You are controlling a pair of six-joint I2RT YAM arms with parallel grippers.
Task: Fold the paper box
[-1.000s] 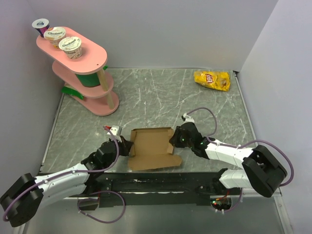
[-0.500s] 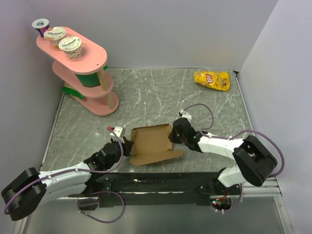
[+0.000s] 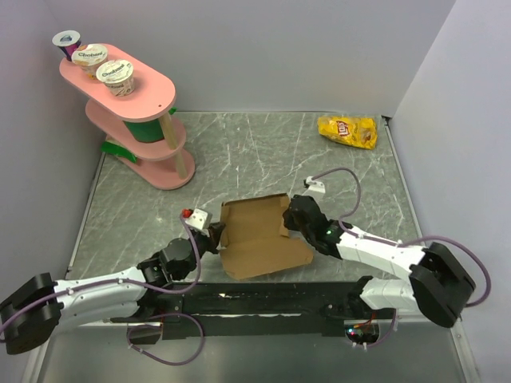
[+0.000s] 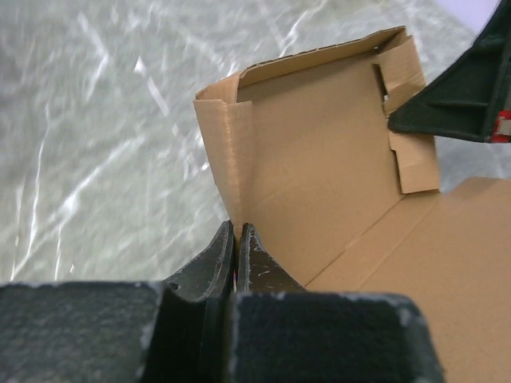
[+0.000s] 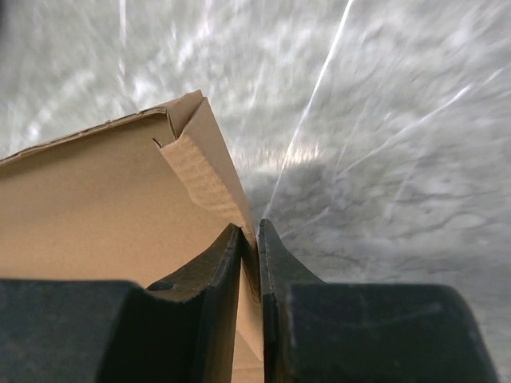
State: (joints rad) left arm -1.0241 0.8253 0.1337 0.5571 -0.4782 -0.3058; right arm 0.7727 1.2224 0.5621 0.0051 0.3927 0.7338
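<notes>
The paper box (image 3: 257, 237) is plain brown cardboard, partly folded, held up over the table's front middle with its back and side walls raised. My left gripper (image 3: 214, 238) is shut on the box's left wall, which shows between the jaws in the left wrist view (image 4: 237, 231). My right gripper (image 3: 289, 219) is shut on the box's right wall, seen pinched between the jaws in the right wrist view (image 5: 250, 235). The box (image 4: 335, 175) shows its inner floor and a loose corner flap; the box (image 5: 112, 191) also fills the left of the right wrist view.
A pink tiered stand (image 3: 136, 120) with yogurt cups (image 3: 116, 73) stands at the back left. A yellow chip bag (image 3: 348, 131) lies at the back right. Grey walls close in the table on three sides.
Both grippers have shifted right and slightly back with the box, which has turned a little. The right gripper's wrist has rolled, and the box's side walls stand more upright.
</notes>
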